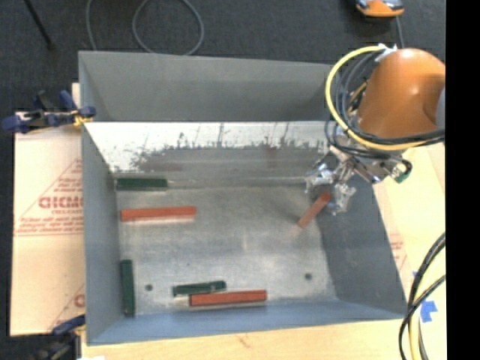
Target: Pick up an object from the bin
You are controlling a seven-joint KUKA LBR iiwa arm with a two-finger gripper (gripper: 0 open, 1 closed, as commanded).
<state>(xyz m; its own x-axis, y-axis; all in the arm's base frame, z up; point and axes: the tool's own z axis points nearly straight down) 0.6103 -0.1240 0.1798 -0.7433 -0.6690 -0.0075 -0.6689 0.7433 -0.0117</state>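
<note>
Red and dark green lie together at the near wall of the bin (247,253): a red flat bar (227,298) with a shorter dark green bar (199,289) touching its far side. In the near-left corner a second green bar (127,286) lies lengthwise along the left wall. Farther back on the left, an orange-red bar (157,214) and, beyond it, a third green bar (139,184) lie parallel and apart.

By the right wall, toward the far side, the gripper (330,191) has its fingers closed on the upper end of a reddish-brown stick (311,212). The stick hangs tilted, its lower end pointing toward the floor; whether it touches there I cannot tell.

The hold is at one end only, so I judge the stick could swivel or slip out on the lift. It might also catch the sloped right wall just beside it.
</note>
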